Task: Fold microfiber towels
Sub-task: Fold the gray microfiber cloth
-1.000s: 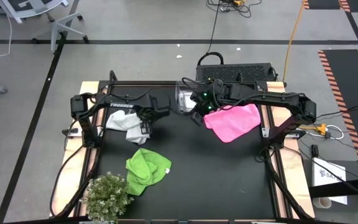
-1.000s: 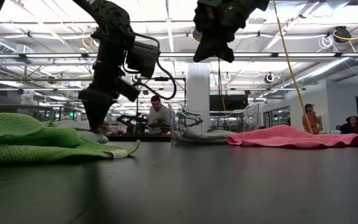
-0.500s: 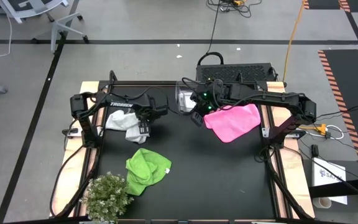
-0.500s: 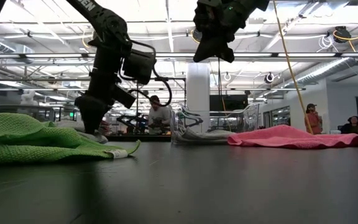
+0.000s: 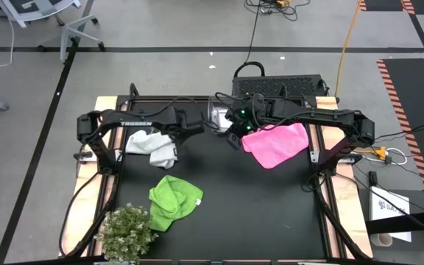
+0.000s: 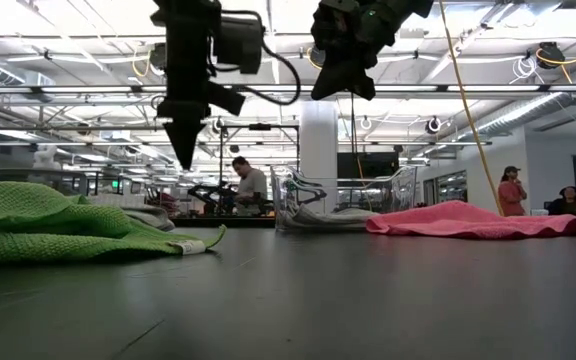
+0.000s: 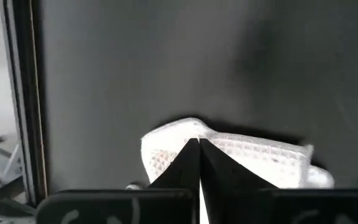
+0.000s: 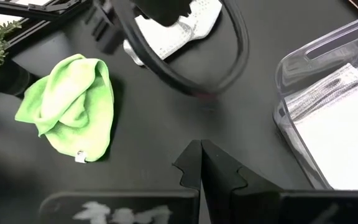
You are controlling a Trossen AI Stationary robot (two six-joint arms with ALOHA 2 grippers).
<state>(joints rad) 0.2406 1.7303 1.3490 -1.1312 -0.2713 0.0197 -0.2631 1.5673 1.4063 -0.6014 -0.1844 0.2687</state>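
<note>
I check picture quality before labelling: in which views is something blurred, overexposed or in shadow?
Low view: ceiling lights glare, so the left gripper shows as a silhouette; the near table is soft. Right wrist view: a dark cable loop close to the lens is blurred, while the green towel stays sharp. Left wrist view: the white towel is bright, nearly washed out.

Bare black table (image 5: pixel 256 202) lies open centre and near right. Green towel (image 5: pixel 173 202) and plant (image 5: pixel 127 230) block the near left; clear bin (image 6: pixel 343 205) blocks the far centre.
</note>
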